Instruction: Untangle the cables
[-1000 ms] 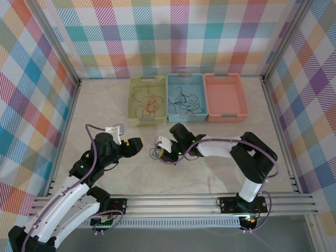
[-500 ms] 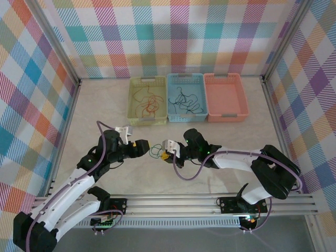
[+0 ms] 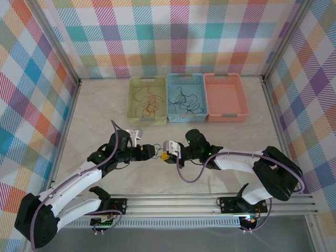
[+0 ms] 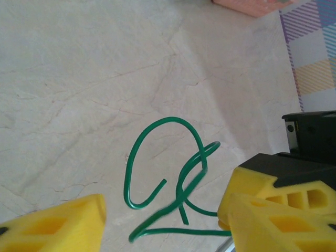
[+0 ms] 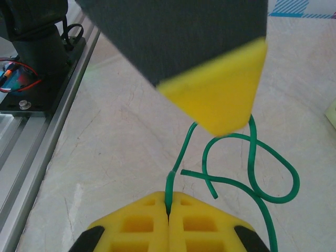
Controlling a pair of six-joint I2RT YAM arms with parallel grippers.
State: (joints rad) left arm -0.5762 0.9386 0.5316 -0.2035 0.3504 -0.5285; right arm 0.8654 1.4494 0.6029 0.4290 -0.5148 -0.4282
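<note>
Green cable (image 4: 168, 119) at mid counter (image 4: 79, 63); pale marbled top, plaid walls (image 3: 184, 31) round. My R gripper (image 5: 168, 210) is pinched tight on cable's end. L gripper (image 4: 163, 216): jaws apart astride its loop, gripping nothing.

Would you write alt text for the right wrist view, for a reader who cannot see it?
The right gripper, its yellow fingers shut, pinches a thin green cable that curls into a loop on the pale marble tabletop. The left gripper's fingertip sits over the cable near the top, and a metal rail runs along the left.
</note>
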